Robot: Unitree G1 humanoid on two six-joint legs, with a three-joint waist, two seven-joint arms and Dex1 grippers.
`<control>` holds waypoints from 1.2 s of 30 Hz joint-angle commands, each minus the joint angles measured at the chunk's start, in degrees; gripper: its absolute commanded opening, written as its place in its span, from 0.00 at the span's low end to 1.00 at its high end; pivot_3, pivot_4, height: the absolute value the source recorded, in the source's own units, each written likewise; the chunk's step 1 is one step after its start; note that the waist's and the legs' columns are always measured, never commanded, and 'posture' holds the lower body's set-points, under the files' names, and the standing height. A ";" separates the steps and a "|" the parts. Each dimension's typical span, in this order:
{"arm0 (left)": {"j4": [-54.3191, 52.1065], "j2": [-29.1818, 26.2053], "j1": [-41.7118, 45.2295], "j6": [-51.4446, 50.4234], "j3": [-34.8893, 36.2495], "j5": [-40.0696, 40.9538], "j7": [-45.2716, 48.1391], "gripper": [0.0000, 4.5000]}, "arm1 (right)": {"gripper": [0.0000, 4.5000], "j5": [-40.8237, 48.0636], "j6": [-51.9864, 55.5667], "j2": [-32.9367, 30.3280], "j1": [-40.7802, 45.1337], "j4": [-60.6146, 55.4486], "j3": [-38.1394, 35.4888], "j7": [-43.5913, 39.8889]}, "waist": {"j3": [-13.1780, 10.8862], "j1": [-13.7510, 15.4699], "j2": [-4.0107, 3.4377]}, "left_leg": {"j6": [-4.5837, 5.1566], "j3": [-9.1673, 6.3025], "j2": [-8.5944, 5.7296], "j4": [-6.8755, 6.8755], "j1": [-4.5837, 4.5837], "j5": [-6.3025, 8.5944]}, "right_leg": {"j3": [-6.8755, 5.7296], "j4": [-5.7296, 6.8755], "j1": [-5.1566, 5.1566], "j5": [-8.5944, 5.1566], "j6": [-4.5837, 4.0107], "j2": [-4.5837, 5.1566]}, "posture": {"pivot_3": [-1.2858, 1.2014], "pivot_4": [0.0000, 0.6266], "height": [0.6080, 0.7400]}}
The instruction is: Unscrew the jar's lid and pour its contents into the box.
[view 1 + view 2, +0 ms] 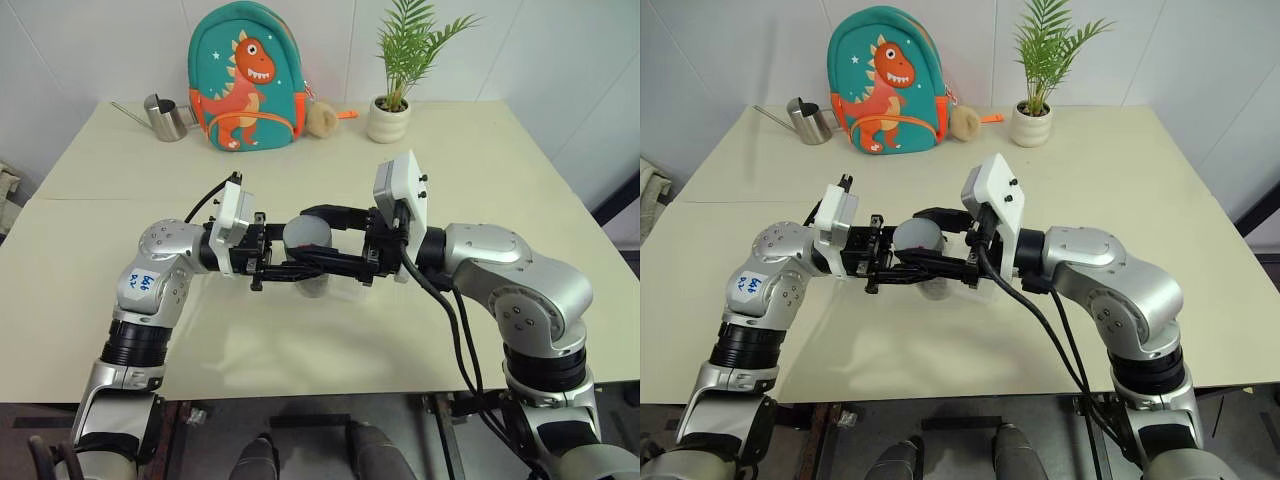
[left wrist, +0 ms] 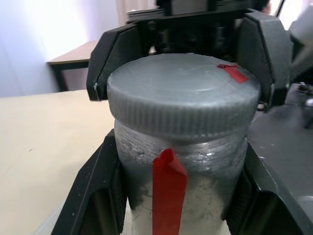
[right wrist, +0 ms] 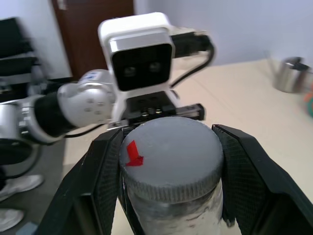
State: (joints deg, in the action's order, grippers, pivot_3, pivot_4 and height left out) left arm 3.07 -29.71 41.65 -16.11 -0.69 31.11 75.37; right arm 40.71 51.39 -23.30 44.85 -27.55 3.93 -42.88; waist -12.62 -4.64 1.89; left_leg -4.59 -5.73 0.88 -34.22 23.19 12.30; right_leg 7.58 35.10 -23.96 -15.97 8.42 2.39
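**Jar braced between both grippers, lid gripped for unscrewing**

The jar (image 2: 183, 186) is held clear of the table (image 1: 480, 150), raised between the two arms. The left gripper (image 2: 181, 196) is pinched on the jar's body, one finger pressed to each side of the clear wall below the cap; this grip is judged to serve as the anchor against turning. A strip of red tape hangs down the jar's wall between those fingers.

The lid (image 3: 168, 156) sits directly above the left jaws and is clasped by the right gripper (image 3: 168, 181), whose fingers are closed against opposite sides of its ribbed edge. The red mark lies on the lid's top, near one finger. The lid appears fully seated, so unscrewing is judged not yet complete. The opposed, level approach of the two grippers is judged to let one twist while the other resists.

The contents cannot be made out through the smeared wall.

Beyond the jaws, well apart, a steel watering can (image 1: 165, 118), a dinosaur backpack (image 1: 247, 78) and a potted plant (image 1: 392, 100) stand at the table's far edge. The box cannot be identified with confidence.
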 commanded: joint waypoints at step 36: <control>-0.91 -3.02 2.44 -4.95 0.46 0.82 2.92 0.45 | 1.00 -3.17 -8.73 -0.46 6.14 3.99 4.21 -7.65 | 0.00 -0.03 0.00 | 0.00 -0.02 0.00 0.00 0.03 0.00 | -0.01 0.57 -0.33 -0.17 -0.14 -0.01 | 0.52 0.24 1.00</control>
State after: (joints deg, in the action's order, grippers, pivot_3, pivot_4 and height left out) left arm 3.05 -32.47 42.48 -21.98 -1.05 31.72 78.50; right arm 37.63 43.65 -23.41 49.93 -22.35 8.58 -50.92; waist -12.62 -4.67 1.88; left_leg -4.59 -5.75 0.88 -34.22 23.23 12.30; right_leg 7.57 35.70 -24.31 -16.14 8.28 2.37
